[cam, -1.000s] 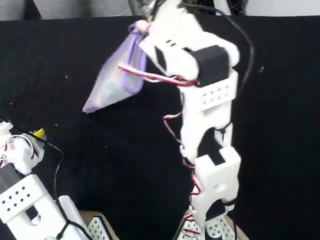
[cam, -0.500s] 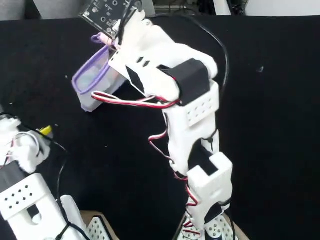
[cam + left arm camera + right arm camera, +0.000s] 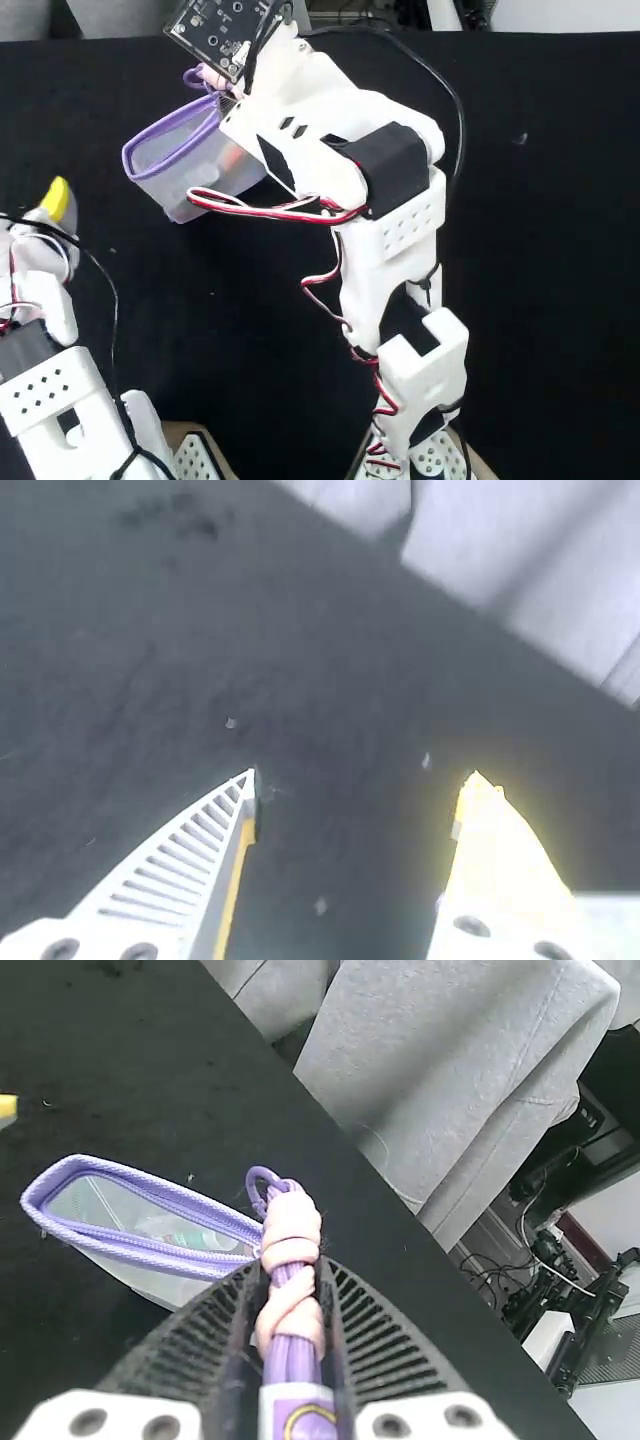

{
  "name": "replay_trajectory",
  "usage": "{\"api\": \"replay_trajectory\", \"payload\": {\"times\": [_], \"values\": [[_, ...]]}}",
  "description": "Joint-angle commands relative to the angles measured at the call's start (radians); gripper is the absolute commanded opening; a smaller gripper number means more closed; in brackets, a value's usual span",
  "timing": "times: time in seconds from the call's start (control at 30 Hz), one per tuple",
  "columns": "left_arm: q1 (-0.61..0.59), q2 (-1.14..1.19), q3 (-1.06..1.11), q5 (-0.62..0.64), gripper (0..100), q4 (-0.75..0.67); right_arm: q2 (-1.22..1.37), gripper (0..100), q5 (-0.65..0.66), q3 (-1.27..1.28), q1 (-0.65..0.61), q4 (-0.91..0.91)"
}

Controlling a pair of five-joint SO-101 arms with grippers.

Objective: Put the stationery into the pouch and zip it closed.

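Translucent plastic pouch with purple zipper rim (image 3: 185,165) was held up over the black table (image 3: 560,220), far and left of centre, mouth gaping, contents unclear. Right gripper (image 3: 290,1270) was clamped on its pink-and-purple knotted strap (image 3: 288,1225). Left gripper (image 3: 360,780) sat near left, jaws spread wide.
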Motion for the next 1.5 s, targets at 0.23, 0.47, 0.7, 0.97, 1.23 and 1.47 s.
{"api": "replay_trajectory", "payload": {"times": [0.23, 0.47, 0.7, 0.97, 1.23, 1.47], "values": [[0.176, -0.005, 0.298, 0.232, 31, -0.733, -0.067, 1.8, 0.002, 0.030, 0.002, 0.025], [0.360, -0.005, 0.349, 0.265, 30, -0.770, -0.067, 1.8, 0.002, 0.033, 0.003, 0.020], [0.417, -0.015, 0.343, 0.265, 29, -0.614, -0.061, 1.8, 0.005, 0.035, 0.005, -0.025], [0.530, -0.017, 0.323, 0.265, 29, -0.496, -0.030, 1.8, 0.002, 0.124, -0.002, -0.180], [0.753, -0.017, 0.199, 0.269, 29, -0.305, -0.027, 1.8, 0.002, 0.065, -0.084, -0.193], [0.812, -0.015, 0.156, 0.270, 29, -0.298, -0.028, 1.8, 0.002, -0.145, -0.140, -0.029]]}}
